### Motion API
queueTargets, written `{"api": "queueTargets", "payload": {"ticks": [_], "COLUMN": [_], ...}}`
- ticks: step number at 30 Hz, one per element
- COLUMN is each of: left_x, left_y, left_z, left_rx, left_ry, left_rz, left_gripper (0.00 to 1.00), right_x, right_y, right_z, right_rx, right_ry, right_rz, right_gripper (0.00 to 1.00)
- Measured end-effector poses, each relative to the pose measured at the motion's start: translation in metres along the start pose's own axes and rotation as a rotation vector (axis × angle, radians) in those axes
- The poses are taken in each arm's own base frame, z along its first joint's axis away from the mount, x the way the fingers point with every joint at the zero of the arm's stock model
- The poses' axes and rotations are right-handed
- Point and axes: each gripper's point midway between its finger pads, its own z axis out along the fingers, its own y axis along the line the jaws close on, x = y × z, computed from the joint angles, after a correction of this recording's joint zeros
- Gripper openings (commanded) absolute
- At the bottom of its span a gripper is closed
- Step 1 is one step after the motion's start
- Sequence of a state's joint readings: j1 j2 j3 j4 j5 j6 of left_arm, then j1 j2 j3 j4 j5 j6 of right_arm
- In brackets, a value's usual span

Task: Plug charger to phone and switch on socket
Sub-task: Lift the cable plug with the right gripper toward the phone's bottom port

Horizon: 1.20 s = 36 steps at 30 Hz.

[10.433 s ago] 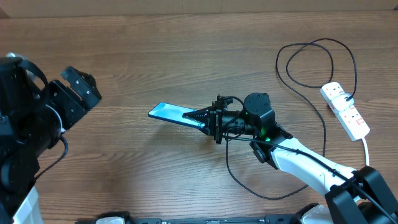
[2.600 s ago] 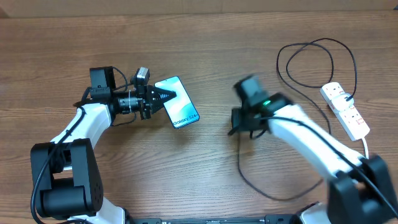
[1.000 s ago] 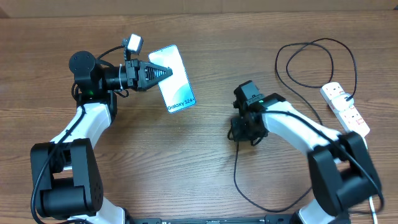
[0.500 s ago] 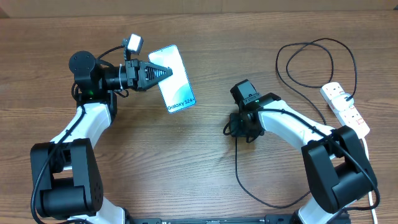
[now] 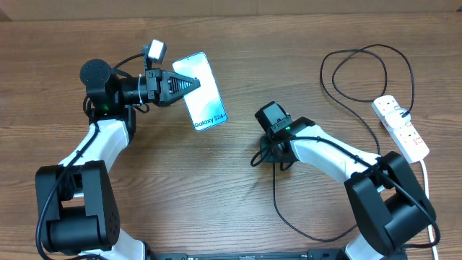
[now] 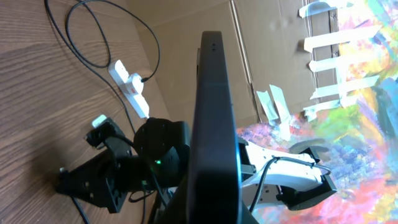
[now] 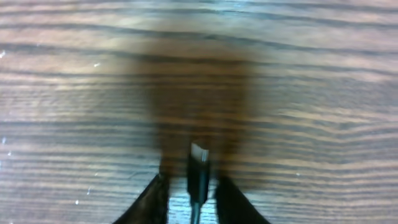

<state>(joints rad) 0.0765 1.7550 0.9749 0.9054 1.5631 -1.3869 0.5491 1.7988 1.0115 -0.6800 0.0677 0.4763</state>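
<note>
A slim phone with a light blue screen reading "Galaxy S24+" is held off the wooden table, tilted, with one long edge clamped in the left gripper. A thin black charger cable loops across the table to a white socket strip at the right. Its small plug tip sits between the fingertips of the right gripper.

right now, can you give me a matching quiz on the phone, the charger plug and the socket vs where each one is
1 phone
2 charger plug
3 socket

a lying on the table, far right
b between the jaws of the right gripper
c gripped by the left gripper

Pairs: 1-c, 2-b, 3-a
</note>
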Motion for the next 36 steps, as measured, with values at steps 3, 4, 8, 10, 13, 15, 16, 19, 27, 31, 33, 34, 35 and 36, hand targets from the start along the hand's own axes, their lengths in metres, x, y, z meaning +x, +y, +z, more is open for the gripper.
{"api": "queueTargets", "payload": {"ticks": [3,4,8,10,13,15,16,19,27,31,33,34,35,36], "left_x": [0.000,0.000,0.000,0.000,0.000,0.000,0.000,0.000,0.000,0.003,0.006,0.007,0.007,0.008], "left_y": [0.000,0.000,0.000,0.000,0.000,0.000,0.000,0.000,0.000,-0.001,-0.002,-0.002,-0.002,-0.002], "left_z": [0.000,0.000,0.000,0.000,0.000,0.000,0.000,0.000,0.000,0.006,0.011,0.014,0.014,0.016], "left_rx": [0.000,0.000,0.000,0.000,0.000,0.000,0.000,0.000,0.000,0.005,0.010,0.012,0.013,0.014], "left_ry": [0.000,0.000,0.000,0.000,0.000,0.000,0.000,0.000,0.001,0.017,0.030,0.036,0.038,0.042], "left_rz": [-0.003,-0.003,-0.007,-0.006,-0.007,-0.007,-0.007,-0.006,-0.006,-0.001,0.006,0.010,0.012,0.016], "left_gripper": [0.04,0.04,0.04,0.04,0.04,0.04,0.04,0.04,0.04,0.04,0.04,0.04,0.04,0.04], "right_x": [-0.001,0.000,0.002,0.006,0.016,0.029,0.036,0.042,0.026,0.036,0.041,0.044,0.046,0.049], "right_y": [0.000,0.001,0.007,0.012,0.020,0.025,0.027,0.036,0.058,0.078,0.090,0.095,0.099,0.103], "right_z": [0.000,0.000,0.000,0.000,-0.003,-0.007,-0.011,-0.034,-0.149,-0.165,-0.170,-0.173,-0.175,-0.176], "right_rx": [-0.015,-0.025,-0.062,-0.093,-0.172,-0.248,-0.296,-0.485,-0.975,-1.079,-1.118,-1.134,-1.146,-1.155], "right_ry": [0.005,0.008,0.027,0.046,0.106,0.184,0.225,0.287,0.132,0.124,0.119,0.118,0.117,0.117], "right_rz": [0.011,0.014,-0.007,-0.033,-0.093,-0.137,-0.152,-0.185,-0.289,-0.373,-0.422,-0.447,-0.464,-0.480], "right_gripper": [0.04,0.04,0.04,0.04,0.04,0.04,0.04,0.04,0.04,0.04,0.04,0.04,0.04,0.04]}}
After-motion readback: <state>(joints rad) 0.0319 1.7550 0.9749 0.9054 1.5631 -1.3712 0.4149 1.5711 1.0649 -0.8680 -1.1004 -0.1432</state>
